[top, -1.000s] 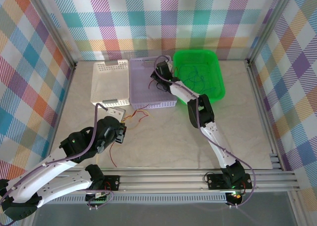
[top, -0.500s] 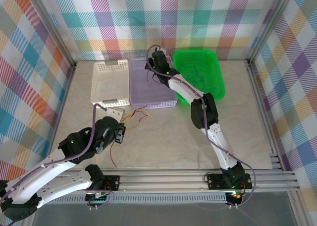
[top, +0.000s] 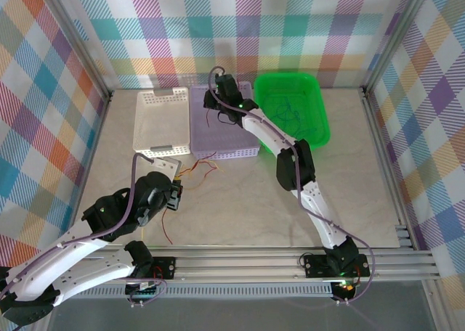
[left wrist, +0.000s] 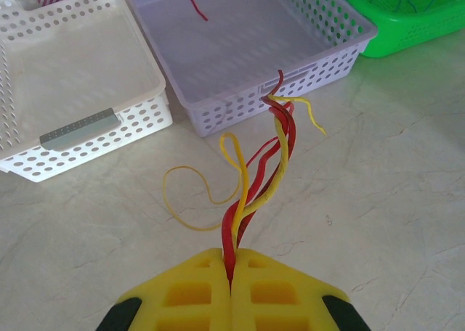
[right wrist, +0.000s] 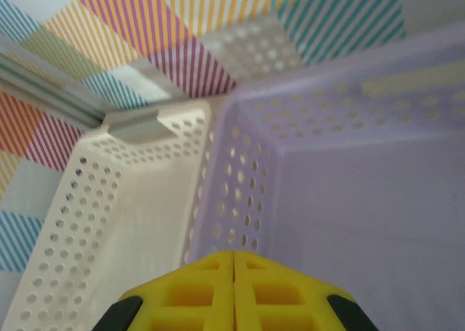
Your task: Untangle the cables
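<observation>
Left wrist view: the cables [left wrist: 256, 173], a bunch of thin red and yellow strands, run straight out from between the fingertips of the left gripper [left wrist: 232, 262]. The gripper is clamped tight partway along them, and the strands fan forward over the table [left wrist: 378, 200]. One yellow strand loops off to the left of the hand, and the far tips curl up just short of the lilac basket [left wrist: 320, 62]. They look almost weightless and limp but a little springy, keeping their kinks, so they will probably snag on each other and slide through a loose pinch. The best hold would be a firm pinch on a single free tip far from the clamped part, peeling it sideways rather than tugging along the bundle. Ahead and to the left of the hand sits the white basket [left wrist: 109, 124], ahead and to the right the green basket [left wrist: 407, 37]. A lone red strand [left wrist: 195, 1] hangs down into the lilac basket, its top cut off. The right gripper [right wrist: 234, 262] is over that basket's corner with its fingers pressed together. I cannot tell whether a strand is pinched between them.
</observation>
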`<state>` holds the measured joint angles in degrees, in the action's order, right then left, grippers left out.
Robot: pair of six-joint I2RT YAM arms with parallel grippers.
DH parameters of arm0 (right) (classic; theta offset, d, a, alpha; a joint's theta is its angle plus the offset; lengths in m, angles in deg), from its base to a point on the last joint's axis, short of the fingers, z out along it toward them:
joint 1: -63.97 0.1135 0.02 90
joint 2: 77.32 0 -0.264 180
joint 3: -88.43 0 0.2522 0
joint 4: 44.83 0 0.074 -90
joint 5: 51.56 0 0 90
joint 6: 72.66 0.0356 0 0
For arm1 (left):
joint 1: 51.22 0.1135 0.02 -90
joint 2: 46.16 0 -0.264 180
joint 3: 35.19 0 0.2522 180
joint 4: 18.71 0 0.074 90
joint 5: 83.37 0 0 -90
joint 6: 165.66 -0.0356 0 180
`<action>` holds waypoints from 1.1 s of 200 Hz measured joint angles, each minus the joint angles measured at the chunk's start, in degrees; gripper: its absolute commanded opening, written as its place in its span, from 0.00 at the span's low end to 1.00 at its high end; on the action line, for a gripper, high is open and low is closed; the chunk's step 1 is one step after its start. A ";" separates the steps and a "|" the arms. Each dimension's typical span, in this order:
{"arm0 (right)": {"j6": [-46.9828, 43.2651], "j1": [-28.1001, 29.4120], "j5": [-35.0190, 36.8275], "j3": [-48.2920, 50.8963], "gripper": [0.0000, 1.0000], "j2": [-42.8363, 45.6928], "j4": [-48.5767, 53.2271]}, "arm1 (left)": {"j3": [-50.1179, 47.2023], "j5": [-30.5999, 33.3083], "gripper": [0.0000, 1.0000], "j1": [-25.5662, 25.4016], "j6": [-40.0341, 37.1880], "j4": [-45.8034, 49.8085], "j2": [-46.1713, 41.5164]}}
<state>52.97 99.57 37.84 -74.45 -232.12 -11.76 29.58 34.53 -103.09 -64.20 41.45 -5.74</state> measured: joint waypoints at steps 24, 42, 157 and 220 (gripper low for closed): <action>1.55 0.00 -3.08 -0.20 0.19 -1.22 4.79 | 0.00 0.00 0.00 0.02 0.00 0.00 0.00; 2.21 0.00 -5.16 0.09 0.30 -1.22 5.75 | 0.00 0.00 0.00 0.02 0.00 0.00 0.00; 2.93 -1.46 -16.65 9.22 0.54 16.90 9.75 | 0.02 0.15 0.00 0.02 0.46 0.00 0.20; 2.49 -2.91 -26.32 51.65 0.58 51.19 -3.43 | 5.18 -0.09 0.00 0.04 11.76 -1.07 5.05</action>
<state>55.46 96.66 11.52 -22.80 -180.93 -15.19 34.76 34.44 -103.05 -52.44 40.37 -0.69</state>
